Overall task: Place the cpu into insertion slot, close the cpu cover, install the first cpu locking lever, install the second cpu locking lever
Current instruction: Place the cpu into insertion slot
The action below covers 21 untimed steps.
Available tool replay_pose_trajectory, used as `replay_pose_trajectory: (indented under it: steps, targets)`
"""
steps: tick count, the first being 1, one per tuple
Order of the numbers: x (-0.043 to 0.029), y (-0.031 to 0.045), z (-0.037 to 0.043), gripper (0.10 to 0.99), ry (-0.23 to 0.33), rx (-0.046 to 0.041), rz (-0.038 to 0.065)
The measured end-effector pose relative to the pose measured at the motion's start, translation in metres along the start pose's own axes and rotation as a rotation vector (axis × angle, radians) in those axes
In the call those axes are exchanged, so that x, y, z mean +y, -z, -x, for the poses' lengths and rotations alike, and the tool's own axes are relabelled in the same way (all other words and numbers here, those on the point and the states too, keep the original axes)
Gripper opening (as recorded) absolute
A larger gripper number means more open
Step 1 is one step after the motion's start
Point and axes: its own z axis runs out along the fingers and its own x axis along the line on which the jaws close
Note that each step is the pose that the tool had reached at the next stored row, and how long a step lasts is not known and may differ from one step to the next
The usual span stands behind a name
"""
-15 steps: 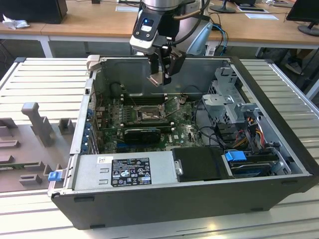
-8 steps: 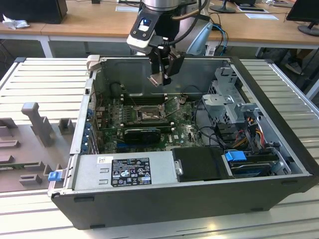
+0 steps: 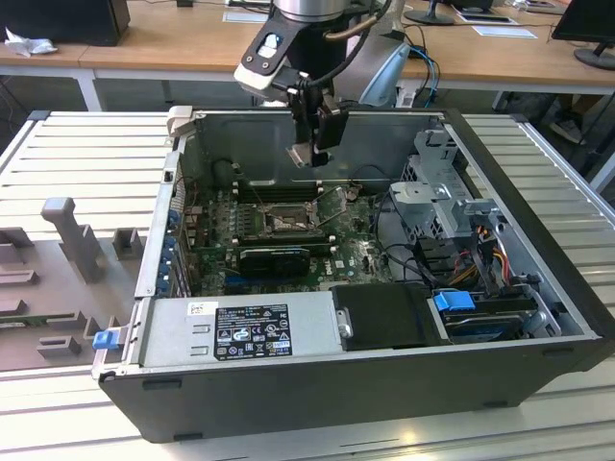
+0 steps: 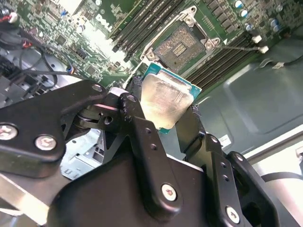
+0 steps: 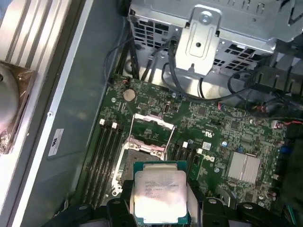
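Two edges of the cpu (image 5: 160, 194) are pinched in my hand (image 4: 163, 106), metal top up, to hold it level in the air, with the open insertion slot (image 3: 279, 219) at seven o'clock from it in the exterior view.

cpu (image 4: 165, 101) edges hidden between jaws, insertion slot (image 5: 139, 155) partly behind cpu

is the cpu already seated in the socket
No, in the second wrist view the gripper holds the cpu off the board, and the insertion slot shows its bare pin field.
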Motion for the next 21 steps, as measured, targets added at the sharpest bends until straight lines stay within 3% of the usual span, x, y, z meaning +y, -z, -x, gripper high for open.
replay_pose_trajectory:
  steps: [5,10,21]
  targets:
    - [-0.0002,-0.0034,0.0001,0.533,-0.041,-0.0036,0.001]
    - [-0.0011,-0.0144,0.0003,0.533,-0.046,-0.0041,0.001]
    - [-0.0014,-0.0176,0.0004,0.533,-0.108,-0.0095,0.002]
